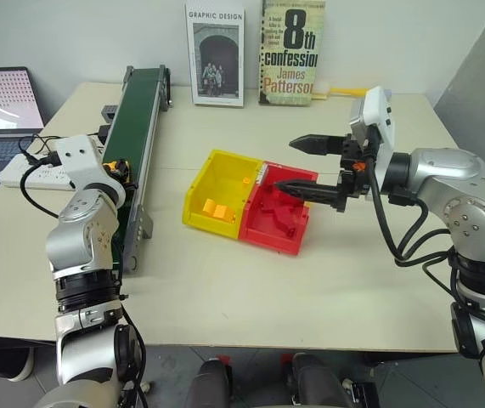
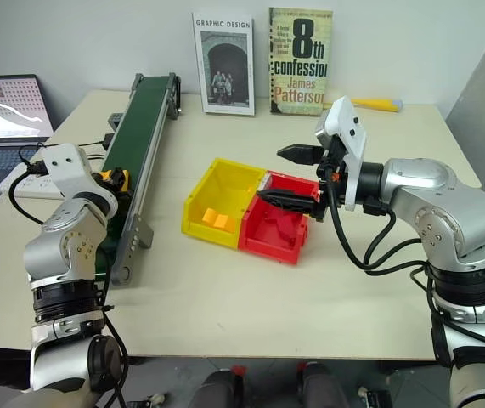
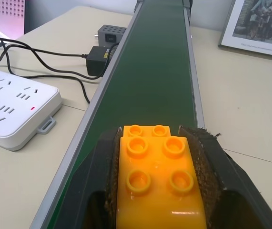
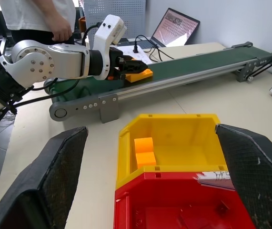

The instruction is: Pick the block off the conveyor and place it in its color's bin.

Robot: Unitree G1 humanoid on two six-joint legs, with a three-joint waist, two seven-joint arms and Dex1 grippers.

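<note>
Left wrist view looks along the conveyor [image 3: 159,71], and there the left gripper [image 3: 160,176] has its two black fingers pressed on both sides of the orange-yellow block [image 3: 157,179], which sits on the dark-green belt at the near end. From the right wrist view the same grip is seen from the side, with the block [image 4: 138,75] between the fingers just over the belt. The right gripper [image 1: 310,166] hangs above the red tray [image 1: 278,217], with its jaws spread wide and nothing between them. The yellow bin [image 1: 217,191] stands joined to the red tray, on the side nearer to the conveyor, and two small orange pieces [image 1: 217,208] lie inside it. A white power strip [image 3: 12,112] lies on the table [image 1: 250,289] beside the conveyor, and two books [image 1: 255,51] stand at the back wall.
</note>
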